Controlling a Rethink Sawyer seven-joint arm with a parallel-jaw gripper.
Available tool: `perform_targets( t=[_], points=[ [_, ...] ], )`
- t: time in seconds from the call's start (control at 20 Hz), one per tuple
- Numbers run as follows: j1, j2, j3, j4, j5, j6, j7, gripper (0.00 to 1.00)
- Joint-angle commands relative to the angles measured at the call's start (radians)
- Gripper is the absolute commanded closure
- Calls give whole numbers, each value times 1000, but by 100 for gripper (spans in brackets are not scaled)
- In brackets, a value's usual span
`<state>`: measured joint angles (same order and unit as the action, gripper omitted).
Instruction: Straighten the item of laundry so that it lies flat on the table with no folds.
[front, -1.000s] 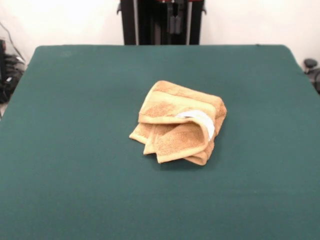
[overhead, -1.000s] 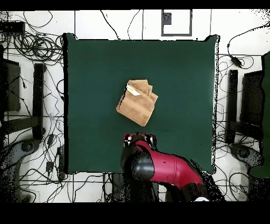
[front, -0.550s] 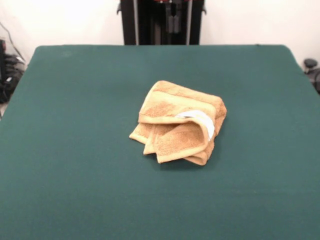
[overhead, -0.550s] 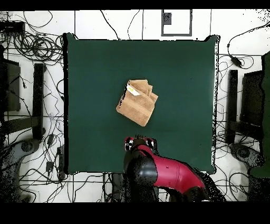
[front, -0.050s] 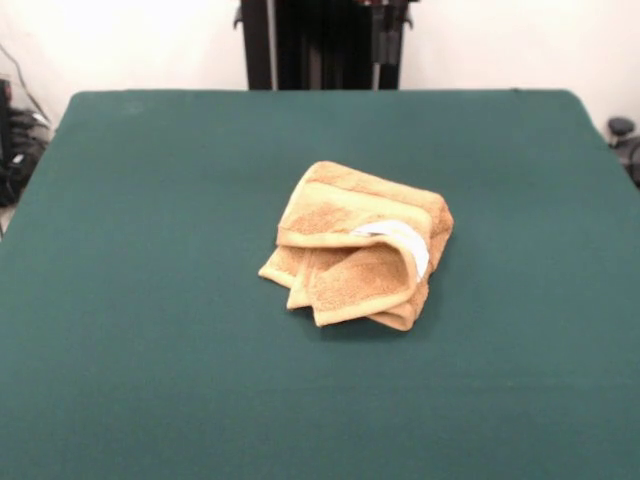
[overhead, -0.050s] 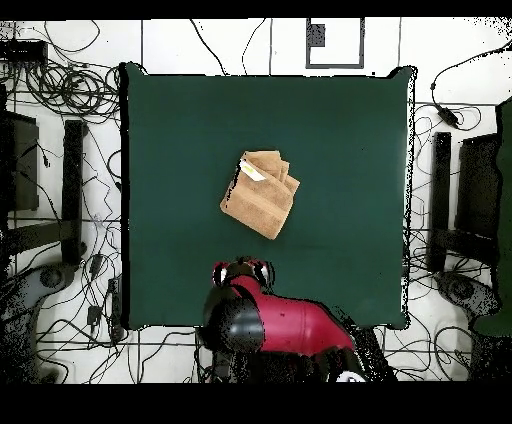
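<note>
Clearly the towel (front, -0.050s: 357, 244) is soft and light, lying folded in several layers near the middle of the table (front, -0.050s: 150, 380); I judge it will drape and bend when lifted, not slide stiffly. A good place to take hold seems the loose front corner, beside the white tag (front, -0.050s: 404, 240). No writing on this tag is readable. My claw (overhead, -0.050s: 242, 270) is near the table's edge, well apart from the towel; it is pressed together.

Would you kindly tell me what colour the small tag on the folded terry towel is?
White, on the orange-tan towel; the tag shows best in the front view.
</note>
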<state>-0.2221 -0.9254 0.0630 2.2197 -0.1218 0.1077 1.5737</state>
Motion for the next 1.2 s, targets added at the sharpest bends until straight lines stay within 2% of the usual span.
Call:
perform_targets(
  t=[0.05,0.2,0.4,0.75,1.1,1.15,1.2],
  points=[
    [82,31,-39,-151,76,200,183,100],
    [102,15,-61,-187,79,267,181,100],
    [112,24,-67,-220,80,293,187,100],
    [112,33,-68,-252,71,317,185,100],
    [110,28,-68,-247,64,286,189,100],
    [107,27,-65,-246,64,283,188,0],
    [106,27,-63,-245,63,283,185,0]
  ],
)
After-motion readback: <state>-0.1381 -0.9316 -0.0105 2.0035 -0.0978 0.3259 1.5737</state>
